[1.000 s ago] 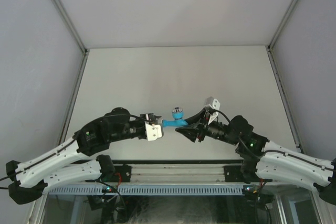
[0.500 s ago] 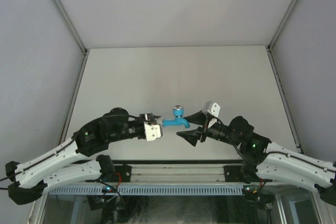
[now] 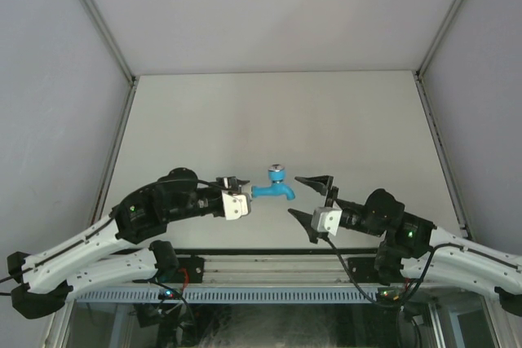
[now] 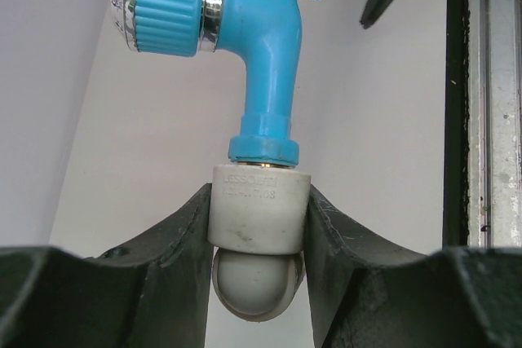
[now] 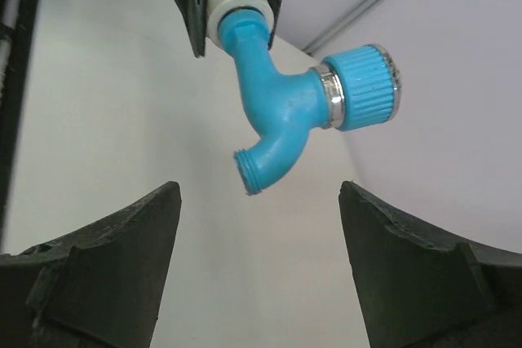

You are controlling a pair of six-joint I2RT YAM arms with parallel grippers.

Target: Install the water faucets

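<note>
1. The bright blue plastic faucet (image 3: 273, 188) hung in the air over the middle of the near edge of the white tabletop (image 3: 245, 120). Its body lay along that edge, with the spout opening toward the right side and the ribbed handle toward the far edge.
2. Its inlet end was hidden inside the white-grey cylindrical pipe fitting (image 4: 259, 205).
3. The left gripper (image 3: 241, 191) clamped that fitting.
4. The right gripper (image 3: 294, 196) was spread wide just beside the spout, touching nothing.

Overhead from behind, looking down onto the worktop (image 3: 269, 120). From both wrists, close, facing each other, sharing the faucet (image 4: 265, 63).
</note>
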